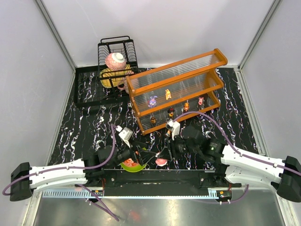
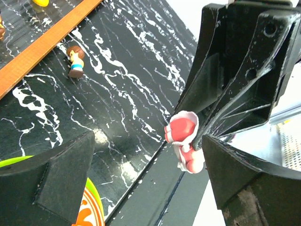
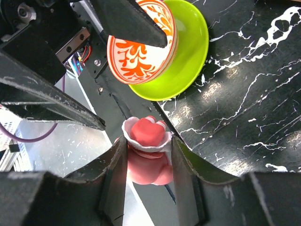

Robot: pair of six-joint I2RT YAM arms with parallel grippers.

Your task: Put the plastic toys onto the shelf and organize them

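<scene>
I see right jaws clamped on pink-and-white toy [image 3: 146, 134], at near edge of worktop [image 1: 84, 136], just beside bowl [image 3: 188, 56]. Left jaws wide apart, holding nothing, partly over bowl. Other toys [image 1: 168, 94] on shelf [image 1: 178, 70].

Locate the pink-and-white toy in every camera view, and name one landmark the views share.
Top external: the pink-and-white toy is low centre, at the right gripper tips.
Left wrist: pink-and-white toy right of centre, between the right gripper's fingers.
Right wrist: pink-and-white toy lower centre, between its own fingers.
Shared landmark: the green-rimmed bowl, at bottom left in left wrist and top centre in right wrist.
</scene>
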